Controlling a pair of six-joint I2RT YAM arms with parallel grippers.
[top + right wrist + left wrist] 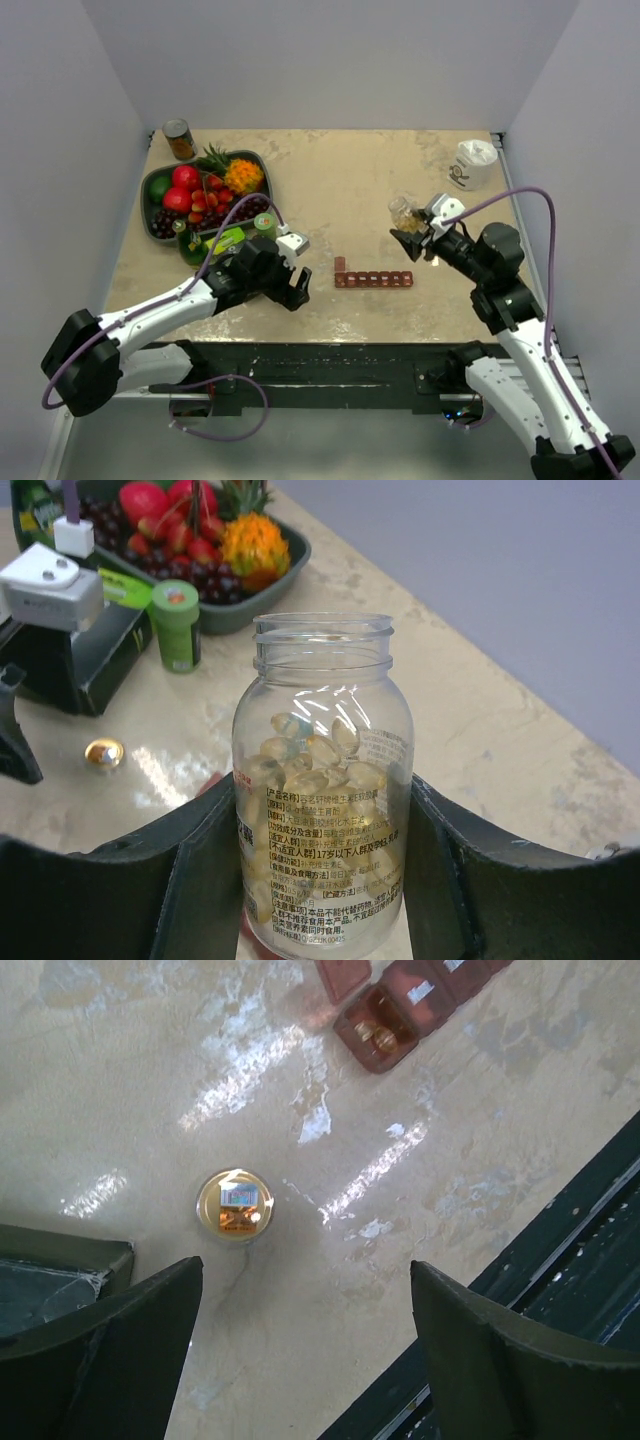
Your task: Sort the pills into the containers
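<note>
one pill box compartment (pixel 378 1030) lies open ahead of the spread left gripper (pixel 305 1295). the right gripper (pixel 322 880), pinching the uncapped bottle (pixel 322 710), should pour slowly there.

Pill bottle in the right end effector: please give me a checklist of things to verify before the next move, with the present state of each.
1. Grip: the right end effector holds the pill bottle between both fingers: ok.
2. Bottle mouth uncapped, the gold cap lying apart: ok.
3. Bottle contains pills: ok.
4. The organizer has one open compartment: ok, at its end, pills inside.
5. Bottle mouth over that compartment: not ok, it is off to one side.
6. The left end effector open, empty, off the organizer: ok.
</note>
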